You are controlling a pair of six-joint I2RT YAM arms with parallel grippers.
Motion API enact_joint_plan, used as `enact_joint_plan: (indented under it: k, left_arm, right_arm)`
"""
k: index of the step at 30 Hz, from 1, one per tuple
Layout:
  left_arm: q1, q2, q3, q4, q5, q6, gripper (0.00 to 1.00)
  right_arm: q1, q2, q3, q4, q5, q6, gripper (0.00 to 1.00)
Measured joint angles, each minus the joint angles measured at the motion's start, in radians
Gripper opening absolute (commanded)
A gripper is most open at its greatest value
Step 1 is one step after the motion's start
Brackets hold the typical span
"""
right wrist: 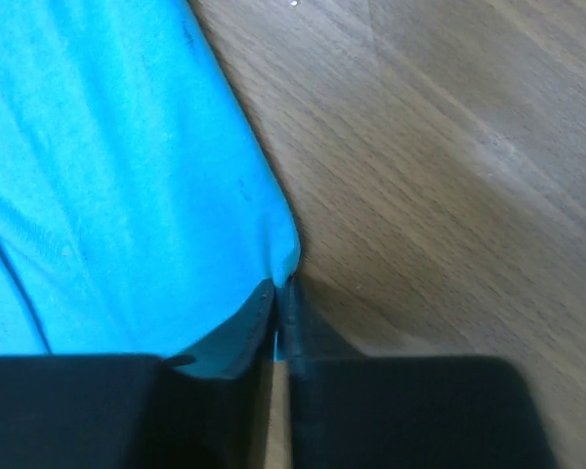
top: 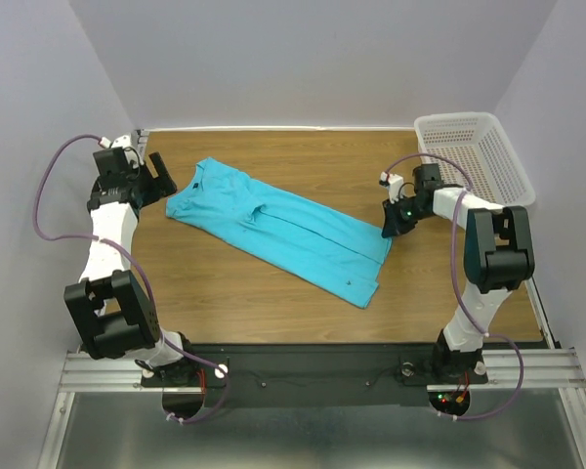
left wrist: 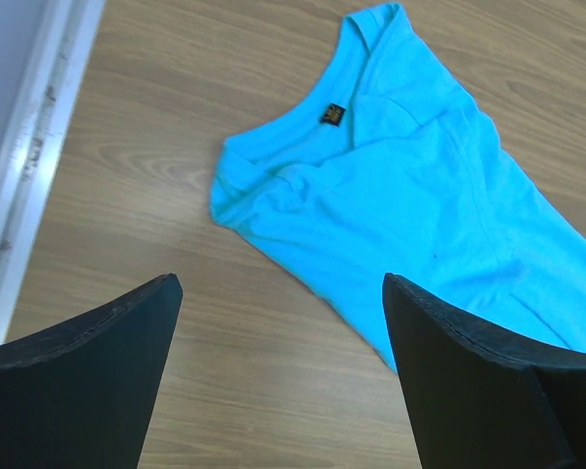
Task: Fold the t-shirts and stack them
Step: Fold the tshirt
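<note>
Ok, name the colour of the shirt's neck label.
Black label, yellowish marking; clearest in left wrist view.

It looked like a robotics lab test cell: plain white panels (top: 313, 59) closed in a wood-grain table (top: 234, 293) on three sides, with a cabled left arm (top: 105, 249) and right arm (top: 493, 249) bolted to an aluminium rail (top: 547, 369) at its near edge.

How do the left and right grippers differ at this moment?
The left gripper stands wide open and empty; the right gripper is pinched shut on a hem corner of the turquoise t-shirt. The left hangs above the wooden table beside the collar end; the right sits low at the opposite end. Both are black.
</note>
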Motion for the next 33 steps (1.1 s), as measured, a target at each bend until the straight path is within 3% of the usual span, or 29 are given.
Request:
enact_joint_plan:
  k: [6,13,21,22,23,24,27,33]
  left_arm:
    - [0.000,-0.015,-0.061,0.010,0.072,-0.020,0.93]
    - [-0.042,0.000,-0.059,0.048,0.115,-0.048,0.91]
    - [-0.233,0.282,0.173,0.072,0.100,-0.068,0.87]
    - [-0.262,0.337,0.226,0.067,0.096,-0.068,0.87]
    - [-0.286,0.383,0.271,0.066,0.093,-0.068,0.86]
    - [-0.308,0.423,0.309,0.064,0.090,-0.068,0.86]
    - [-0.359,0.500,0.388,0.053,0.071,-0.066,0.86]
    - [-0.385,0.448,0.364,0.047,-0.019,-0.051,0.88]
  right_arm:
    - [0.000,-0.060,-0.076,0.008,0.026,0.009,0.01]
    - [-0.043,-0.224,-0.233,-0.019,0.175,-0.005,0.01]
    - [-0.193,-0.372,-0.358,-0.068,0.310,-0.041,0.01]
    - [-0.214,-0.378,-0.359,-0.078,0.318,-0.044,0.03]
    - [-0.225,-0.380,-0.359,-0.080,0.319,-0.046,0.11]
    - [-0.247,-0.386,-0.359,-0.081,0.319,-0.049,0.33]
    - [-0.272,-0.417,-0.353,-0.093,0.303,-0.063,0.51]
    - [-0.258,-0.401,-0.137,-0.162,0.153,-0.080,0.61]
